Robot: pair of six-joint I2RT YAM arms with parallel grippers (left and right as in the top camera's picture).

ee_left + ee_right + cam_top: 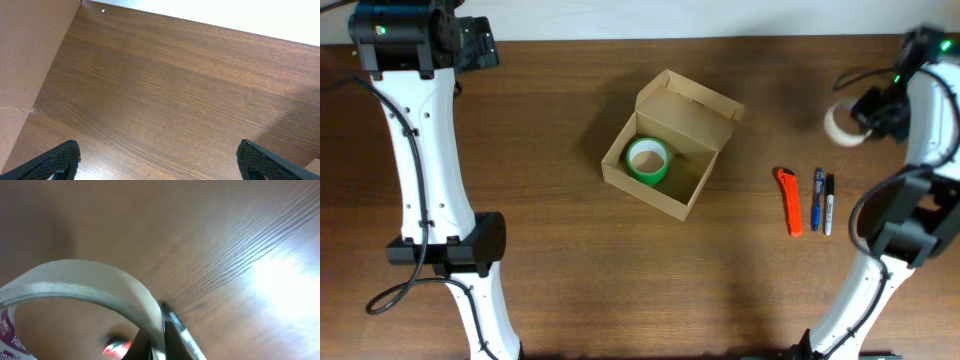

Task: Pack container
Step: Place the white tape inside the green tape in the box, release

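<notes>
The container (692, 185) is an open tan cardboard box in the middle of the table, flap lid raised at the back. A green tape roll (647, 160) lies inside it. My right gripper (860, 118) is at the far right, shut on the wall of a whitish tape roll (840, 125). In the right wrist view the roll (95, 287) curves across the lower left, pinched between the fingers (160, 347). My left gripper (159, 162) is open and empty over bare wood, with a cardboard wall (25, 65) at its left. It is at the far left top overhead.
An orange box cutter (790, 201), a blue pen (817, 199) and a black marker (829, 203) lie side by side right of the box. The arm bases stand at the lower left and lower right.
</notes>
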